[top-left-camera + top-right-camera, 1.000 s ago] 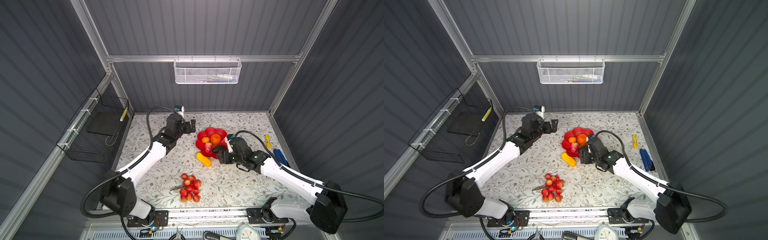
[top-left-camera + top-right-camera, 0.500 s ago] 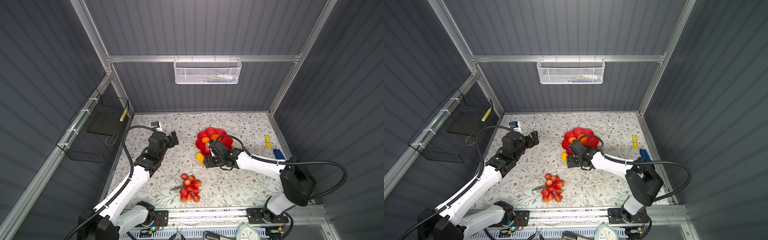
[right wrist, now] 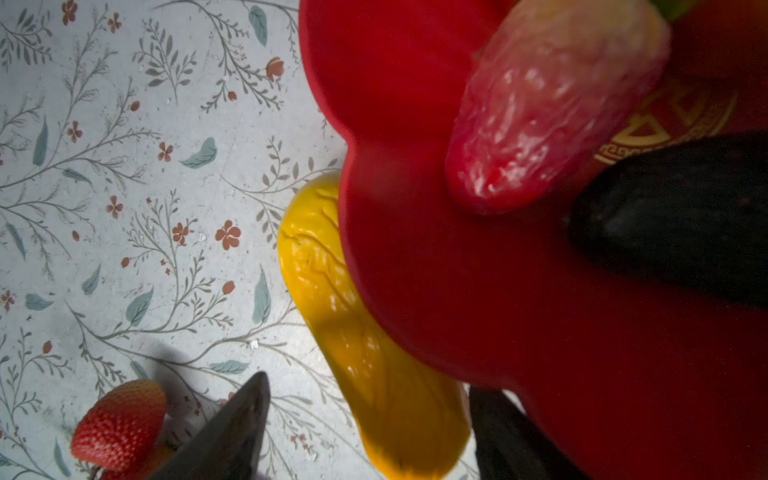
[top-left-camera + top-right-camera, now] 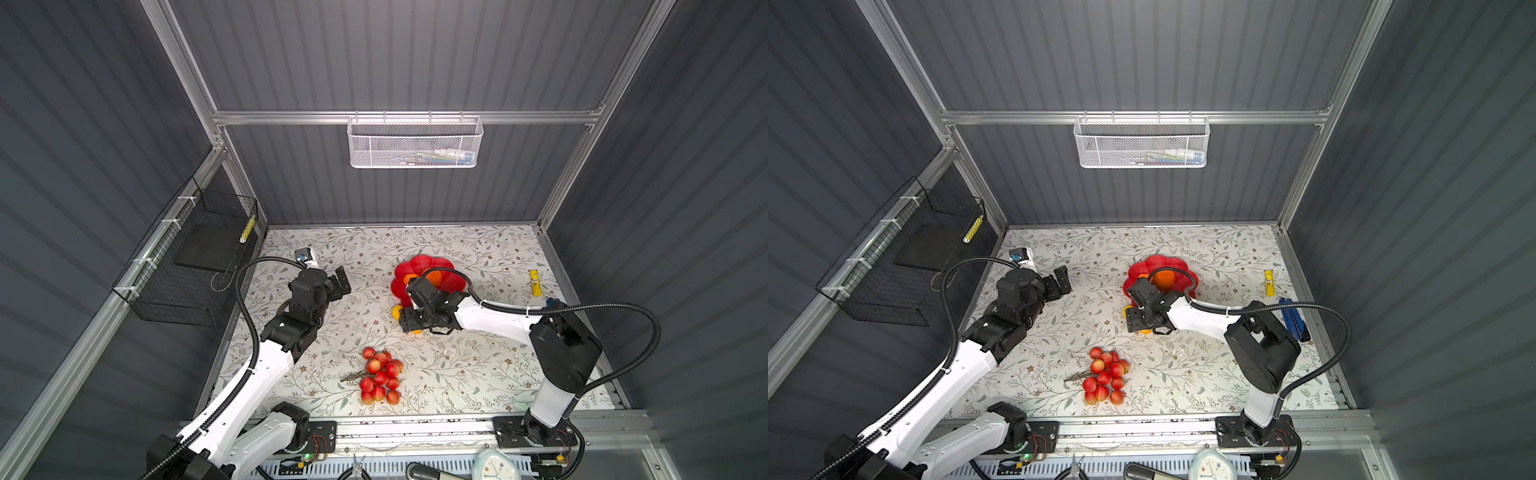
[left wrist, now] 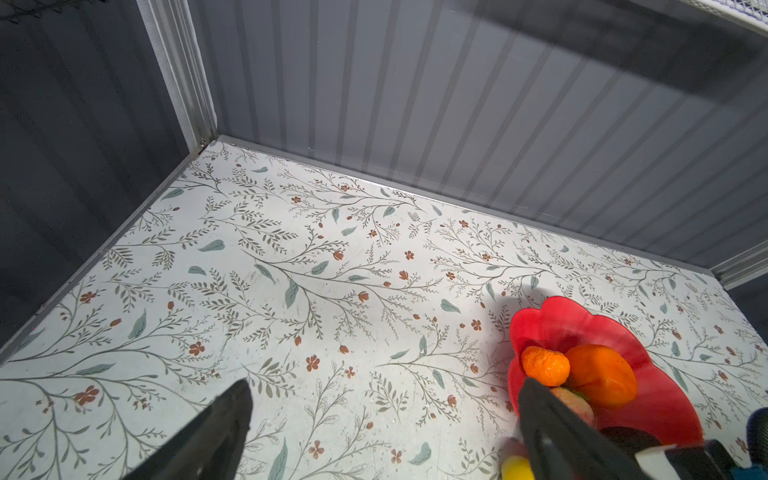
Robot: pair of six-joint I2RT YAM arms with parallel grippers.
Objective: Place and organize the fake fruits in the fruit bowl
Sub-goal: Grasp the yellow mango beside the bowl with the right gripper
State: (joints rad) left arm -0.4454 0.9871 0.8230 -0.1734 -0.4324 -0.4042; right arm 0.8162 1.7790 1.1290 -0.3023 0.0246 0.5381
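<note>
I'm watching the right pincer (image 3: 370, 386) straddling, spread, the yellow-orange oblong fruit (image 3: 332, 291); it is lying on the tabletop (image 4: 478, 374) just beside the fruit bowl (image 3: 415, 104), whose rim is hiding part of it; the left pincer (image 5: 384, 386) is gaping wide over open tabletop.

Gripper (image 5: 384, 388) gapes near fruit bowl (image 5: 557, 309) holding small orange (image 5: 545, 365) and big orange (image 5: 602, 374).

legible text: none | fruit bowl (image 3: 415, 291) gold emblem (image 3: 636, 133): unreadable pattern

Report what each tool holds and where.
Nothing held. Left tool open, empty; right tool open, straddling one end of the yellow oblong plastic fruit.
</note>
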